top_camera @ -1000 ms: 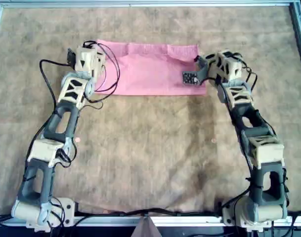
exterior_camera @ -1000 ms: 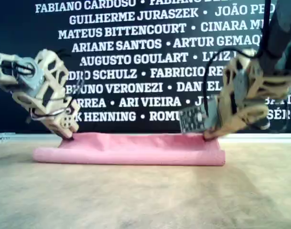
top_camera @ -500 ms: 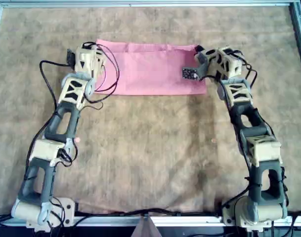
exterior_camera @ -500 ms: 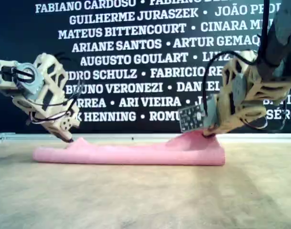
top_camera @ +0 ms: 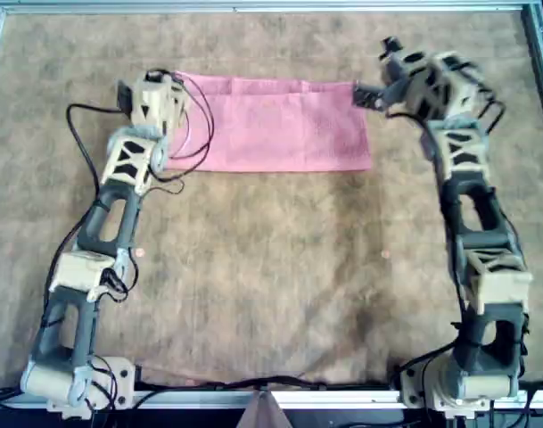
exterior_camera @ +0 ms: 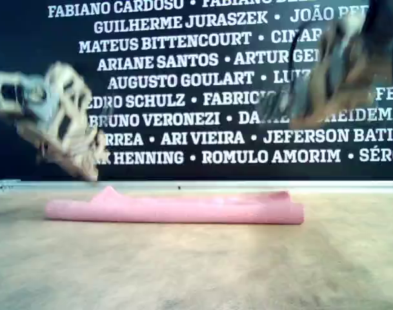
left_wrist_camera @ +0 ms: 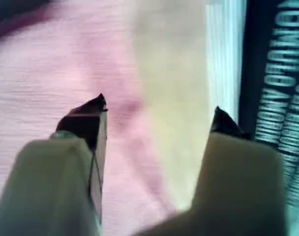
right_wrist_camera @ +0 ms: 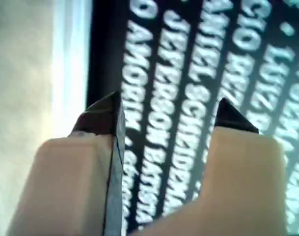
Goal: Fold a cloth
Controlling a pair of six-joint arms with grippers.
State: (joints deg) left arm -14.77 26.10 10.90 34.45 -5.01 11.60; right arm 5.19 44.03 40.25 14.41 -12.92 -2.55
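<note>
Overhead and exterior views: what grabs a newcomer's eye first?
The cloth, a pink band folded over on the brown mat at the far side in the overhead view. My first end effector hangs open over one end; my second end effector, also open, faces the lettered black banner.

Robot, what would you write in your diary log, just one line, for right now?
cloth: folded, flat on mat | my first gripper: open above cloth | my second gripper: open, empty, facing banner

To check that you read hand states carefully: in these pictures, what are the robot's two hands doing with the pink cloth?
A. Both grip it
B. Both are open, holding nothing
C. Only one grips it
B: my first hand and my second hand each show spread, empty fingers, while the cloth lies folded on the mat.
</note>
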